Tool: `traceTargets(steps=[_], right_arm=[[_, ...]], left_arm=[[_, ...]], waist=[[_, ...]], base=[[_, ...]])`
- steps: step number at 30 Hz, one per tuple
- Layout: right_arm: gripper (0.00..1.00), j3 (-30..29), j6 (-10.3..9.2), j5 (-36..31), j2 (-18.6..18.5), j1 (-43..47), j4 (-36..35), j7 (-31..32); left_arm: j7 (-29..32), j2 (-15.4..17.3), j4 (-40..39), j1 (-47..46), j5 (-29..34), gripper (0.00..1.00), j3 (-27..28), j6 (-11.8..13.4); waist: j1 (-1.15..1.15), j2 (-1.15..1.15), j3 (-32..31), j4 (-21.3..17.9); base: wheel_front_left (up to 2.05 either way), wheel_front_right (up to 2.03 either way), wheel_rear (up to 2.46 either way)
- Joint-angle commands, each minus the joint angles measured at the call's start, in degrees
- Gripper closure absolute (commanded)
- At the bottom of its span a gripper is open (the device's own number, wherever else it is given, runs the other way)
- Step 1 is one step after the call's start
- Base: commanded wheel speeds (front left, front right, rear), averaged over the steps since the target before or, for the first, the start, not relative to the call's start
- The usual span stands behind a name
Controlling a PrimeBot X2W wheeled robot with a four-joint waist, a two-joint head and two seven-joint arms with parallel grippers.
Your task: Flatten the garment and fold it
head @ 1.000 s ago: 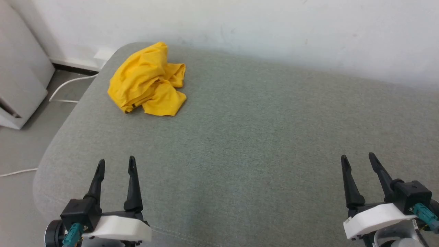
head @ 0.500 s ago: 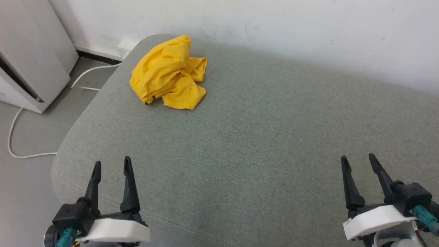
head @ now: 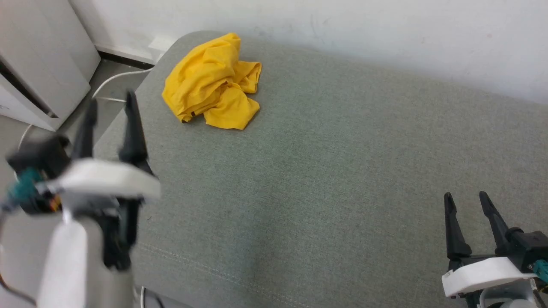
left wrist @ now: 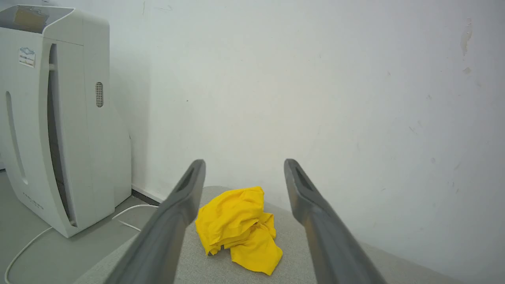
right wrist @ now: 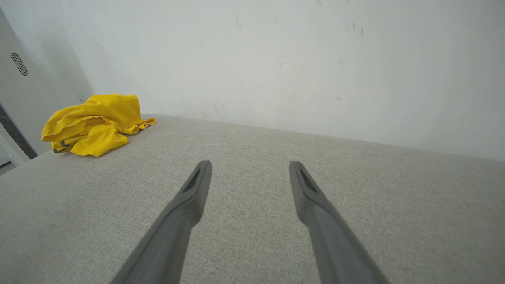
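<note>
Yellow T-shirt (head: 212,81) lay crumpled in heap at 11 o'clock on grey cushion (head: 342,171), near far edge. Left gripper (head: 111,99) at 9 o'clock, blurry, fingers wide apart, holding nothing, well apart from shirt. Right gripper (head: 466,195) at 4 o'clock, fingers wide too, empty. White machine (head: 38,64) on floor at 10 o'clock.

Grey cushioned bench (head: 342,179) bears crumpled yellow garment (head: 212,83)

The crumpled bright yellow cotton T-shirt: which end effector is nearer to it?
Left. The left end effector hovers short of the yellow T-shirt; the right end effector is far across the grey cushion.
</note>
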Motion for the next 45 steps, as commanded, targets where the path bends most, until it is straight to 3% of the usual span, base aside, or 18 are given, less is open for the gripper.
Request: traceTargets(steps=[1, 10, 17, 20, 24, 33, 45], right_arm=[[0.00, -0.1, -0.11, 0.1, 0.1, 0.5, 0.3, -0.6], [0.00, -1.3, -0.12, -0.9, 0.2, -0.5, 0.2, -1.6], [0.00, -2.3, -0.12, -2.7, 0.2, -1.7, -0.8, -1.6], [0.00, -2.6, -0.12, -3.3, 0.2, -2.6, -1.8, -1.6], [0.00, -3.2, -0.12, -3.9, 0.2, -3.5, -3.8, -1.6], [0.00, -4.3, -0.12, -5.5, 0.2, -5.1, -6.7, -1.6], [0.00, -5.6, -0.12, -7.5, 0.2, -6.3, -9.7, -1.3]], left_arm=[[2.1, 1.1, 0.5, -4.3, -1.1, 0.00, 0.8, 0.7], [15.3, 9.7, 11.5, -25.5, -5.3, 0.00, 2.7, -0.4], [24.4, 15.5, 20.3, -33.7, -6.1, 0.00, 2.1, -2.3], [27.8, 17.1, 22.6, -35.8, -7.2, 0.00, 1.4, -4.3], [31.6, 18.0, 24.1, -37.6, -8.8, 0.00, 0.9, -5.7], [35.4, 17.9, 27.9, -38.4, -9.7, 0.00, -0.8, -6.0], [39.1, 19.0, 33.2, -38.0, -8.5, 0.00, -1.5, -2.2]], waist=[[0.00, 0.00, 0.7, -0.5], [0.00, 0.00, 5.1, -4.1], [0.00, 0.00, 9.5, -8.0], [0.00, 0.00, 11.4, -9.6], [0.00, 0.00, 13.9, -11.2], [0.00, 0.00, 19.5, -12.7], [0.00, 0.00, 26.0, -14.9]], base=[[0.00, 0.00, 0.00], [0.00, 0.00, 0.00], [0.00, 0.00, 0.00], [0.00, 0.00, 0.00], [0.00, 0.00, 0.00], [0.00, 0.00, 0.00], [0.00, 0.00, 0.00]])
